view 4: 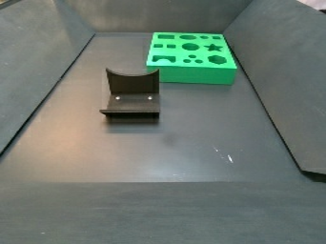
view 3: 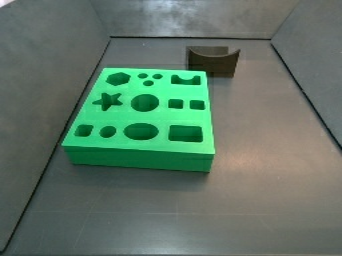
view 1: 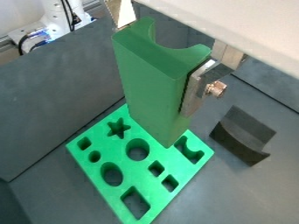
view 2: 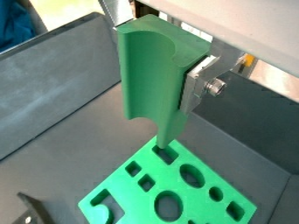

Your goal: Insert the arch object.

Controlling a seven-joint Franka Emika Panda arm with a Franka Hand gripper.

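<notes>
The tool (view 1: pixel 176 83) is clamped on a green arch-shaped piece (view 1: pixel 149 74) above the green board (view 1: pixel 140 162) — the dark fixture (view 1: pixel 242 134) sits nearby.

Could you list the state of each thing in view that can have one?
Gripper: shut on the green arch piece, above the board in both wrist views.
Green arch piece: held upright, lower end over the board, not inserted.
Green board: flat on the floor, every hole empty in both side views.
Arch-shaped hole: empty.
Fixture: standing on the floor apart from the board, holding nothing.
</notes>
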